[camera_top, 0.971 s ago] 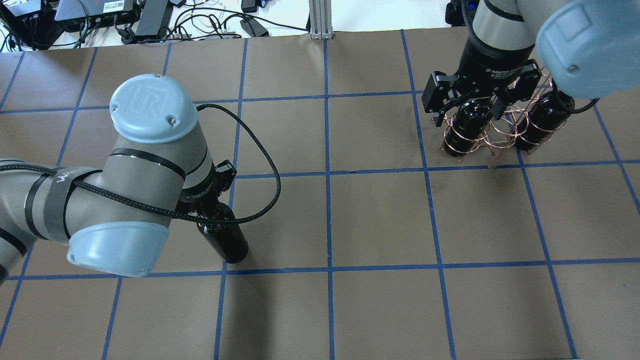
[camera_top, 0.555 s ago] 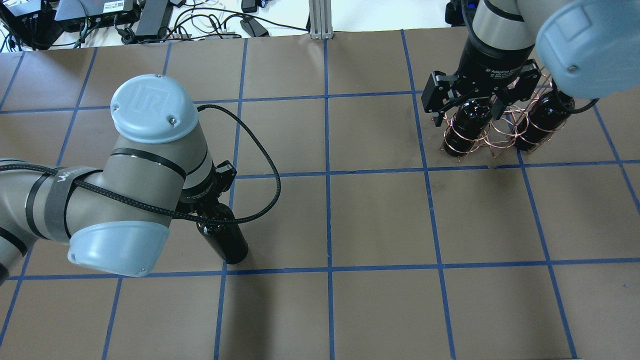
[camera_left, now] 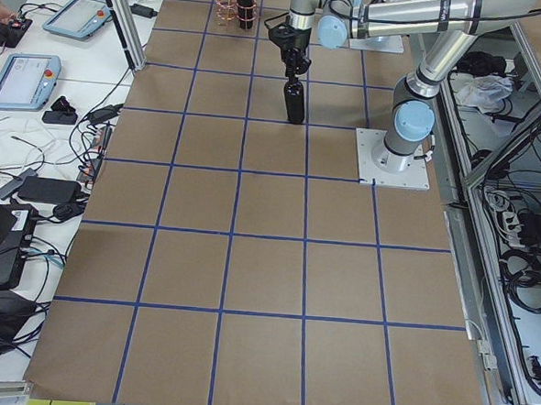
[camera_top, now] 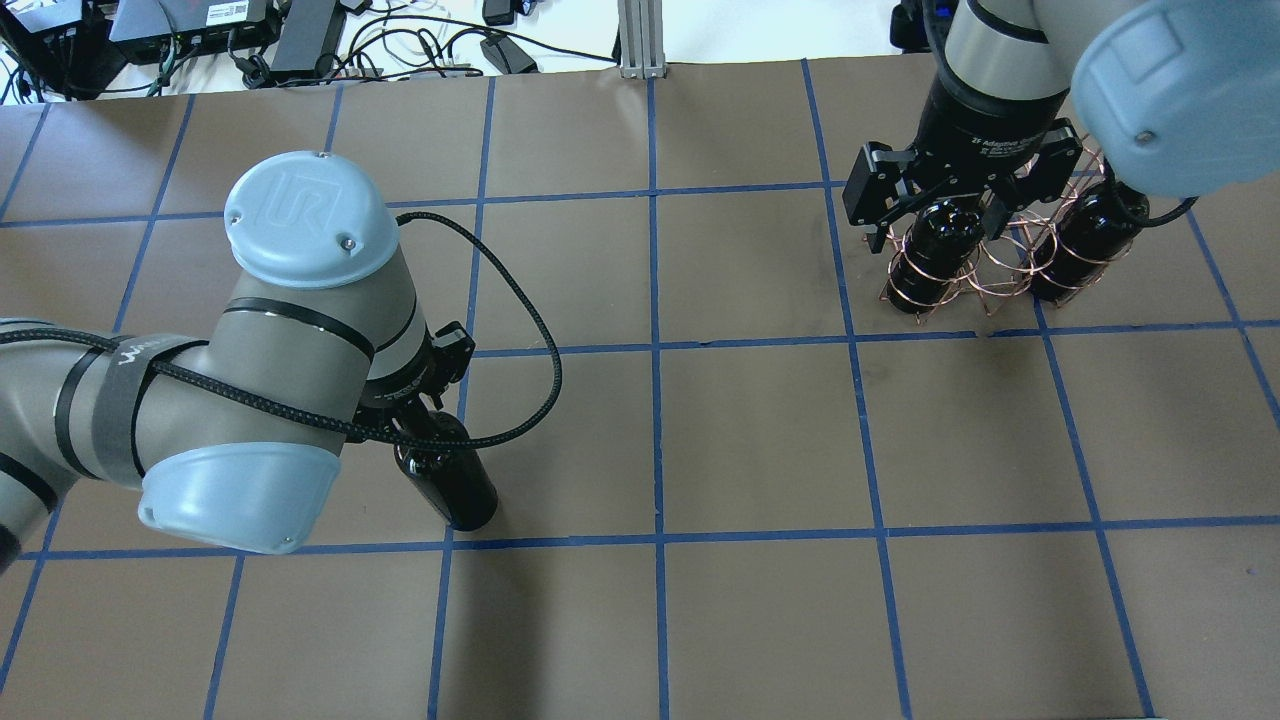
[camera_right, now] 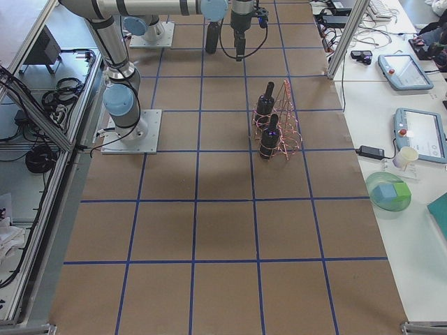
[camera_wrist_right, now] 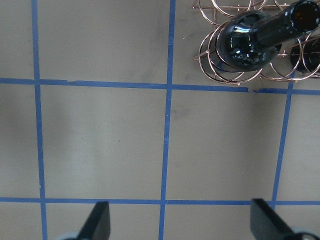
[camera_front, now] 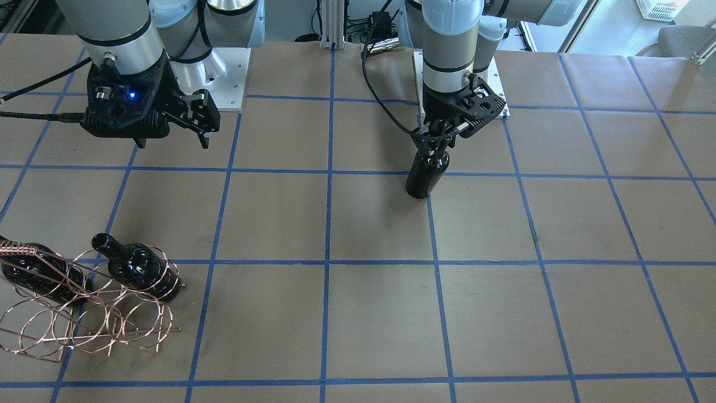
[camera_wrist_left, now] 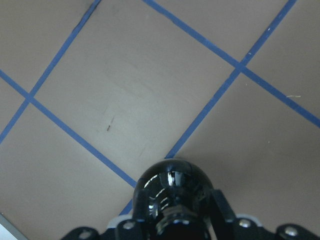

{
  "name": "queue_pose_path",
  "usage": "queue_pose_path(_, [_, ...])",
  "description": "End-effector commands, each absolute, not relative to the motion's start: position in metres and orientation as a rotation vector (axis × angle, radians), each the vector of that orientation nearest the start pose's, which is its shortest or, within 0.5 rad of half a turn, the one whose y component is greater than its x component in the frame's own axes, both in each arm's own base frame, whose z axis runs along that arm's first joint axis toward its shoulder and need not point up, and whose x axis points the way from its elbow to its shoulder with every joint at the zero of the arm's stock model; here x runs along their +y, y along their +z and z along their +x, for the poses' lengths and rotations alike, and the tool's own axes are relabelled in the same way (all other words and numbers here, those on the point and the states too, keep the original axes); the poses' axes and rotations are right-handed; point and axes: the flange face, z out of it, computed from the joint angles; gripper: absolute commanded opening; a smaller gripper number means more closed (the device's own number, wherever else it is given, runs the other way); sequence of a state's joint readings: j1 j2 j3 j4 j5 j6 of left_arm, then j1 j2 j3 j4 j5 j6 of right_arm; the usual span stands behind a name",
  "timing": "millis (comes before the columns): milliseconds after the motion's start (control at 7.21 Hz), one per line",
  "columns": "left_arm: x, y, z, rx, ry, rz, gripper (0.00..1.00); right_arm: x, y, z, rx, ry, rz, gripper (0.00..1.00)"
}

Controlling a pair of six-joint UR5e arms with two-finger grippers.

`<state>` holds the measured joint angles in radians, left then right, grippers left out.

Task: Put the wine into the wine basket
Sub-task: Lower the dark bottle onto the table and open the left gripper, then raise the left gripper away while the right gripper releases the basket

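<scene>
One wine bottle, glossy black, stands upright under my left gripper, which is opening around its neck. Its rounded shoulder fills the bottom of the left wrist view. I cannot tell whether its base touches the paper. The copper wire wine basket sits at the far right of the table and holds two more black bottles. My right gripper hangs open and empty, high above the table by the basket.
Brown paper with a blue tape grid covers the table. An aluminium post and cables lie beyond the far edge. Tablets and a teal bowl rest on the side bench.
Almost nothing differs. My left gripper has opened very slightly around the bottle's neck, and the right gripper stays open by the basket.
</scene>
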<state>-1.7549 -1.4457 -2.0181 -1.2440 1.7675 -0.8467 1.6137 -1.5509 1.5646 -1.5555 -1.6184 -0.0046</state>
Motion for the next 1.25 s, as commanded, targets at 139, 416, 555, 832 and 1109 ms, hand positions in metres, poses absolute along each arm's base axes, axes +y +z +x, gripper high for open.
queue_pose_path(139, [-0.392, 0.363, -0.188, 2.803, -0.154, -0.963, 0.77, -0.491, 0.48, 0.15, 3.188, 0.045, -0.077, 1.0])
queue_pose_path(416, [-0.397, 0.37, -0.185, 2.815, -0.15, -0.939, 0.87, -0.491, 0.48, 0.15, 3.188, 0.045, -0.077, 1.0])
queue_pose_path(555, [-0.411, 0.388, -0.167, 2.835, -0.1, -0.84, 0.88, -0.492, 0.479, 0.15, 3.187, 0.05, -0.077, 1.0])
queue_pose_path(832, [-0.434, 0.424, -0.106, 2.875, 0.1, -0.742, 0.88, -0.493, 0.477, 0.15, 3.192, 0.052, -0.07, 1.0])
queue_pose_path(1109, [-0.465, 0.466, -0.017, 2.971, 0.175, -0.577, 1.0, -0.494, 0.478, 0.148, 3.205, 0.042, -0.077, 1.0])
